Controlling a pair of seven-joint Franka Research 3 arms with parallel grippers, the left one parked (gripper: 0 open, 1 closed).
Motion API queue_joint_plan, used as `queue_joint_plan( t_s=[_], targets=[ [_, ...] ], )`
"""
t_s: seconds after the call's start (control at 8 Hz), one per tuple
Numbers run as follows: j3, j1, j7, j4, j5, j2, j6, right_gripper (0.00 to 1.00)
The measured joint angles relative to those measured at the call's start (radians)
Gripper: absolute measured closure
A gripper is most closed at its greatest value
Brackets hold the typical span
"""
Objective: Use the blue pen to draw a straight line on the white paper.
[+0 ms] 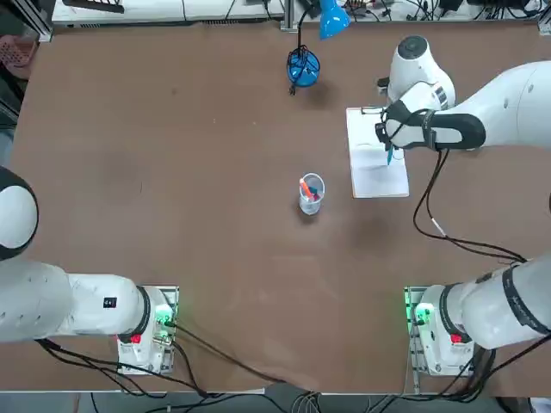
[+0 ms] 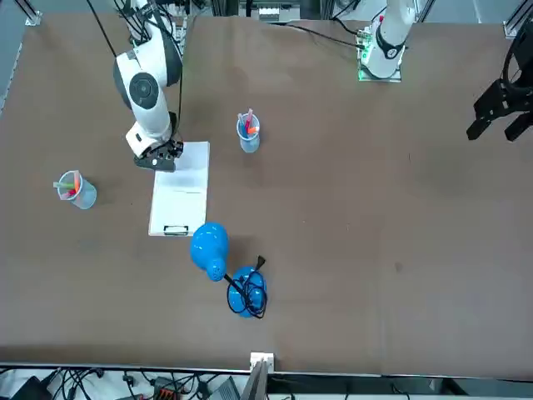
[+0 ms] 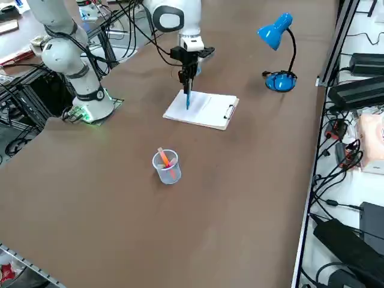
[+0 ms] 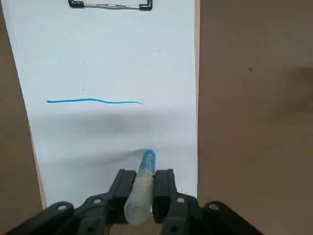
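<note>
Your right gripper (image 4: 145,188) hangs over the white paper (image 4: 112,63), and its two fingers are clamped on the blue pen (image 4: 142,183), pinching the barrel from both sides so that the pen points straight down out of the jaws. That upright hold makes sense: only the tip can meet the sheet, and the fingers stay clear of it. In the right side view the pen (image 3: 188,96) hangs below the gripper (image 3: 187,73) with its tip over the near part of the paper (image 3: 207,108); you cannot tell from these views whether the tip is touching or just above. The wrist view shows a teal line (image 4: 94,101) already across the sheet, fairly straight with a slight waver, running across the short width roughly midway between the metal clip (image 4: 110,5) and the pen tip. The tip is apart from that line, so I judge the stroke itself to be done. The paper lies flat on the brown table (image 1: 172,172), its clipped edge away from the arm's base, which leaves the open end toward you. A clear cup of pens (image 1: 311,193) stands beside the paper, well clear of the arm, and a blue desk lamp (image 1: 303,67) sits farther off; a second cup (image 2: 77,189) stands on the other side of the sheet.
</note>
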Motion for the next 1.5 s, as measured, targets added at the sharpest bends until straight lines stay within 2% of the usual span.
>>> queue_joint_plan(
  t_s=[0.62,1.5],
  targets=[
    [0.000,0.003,0.053,0.000,-0.007,0.012,0.028,0.83],
    [0.002,0.071,0.180,0.001,-0.011,0.020,0.075,0.83]
  ],
)
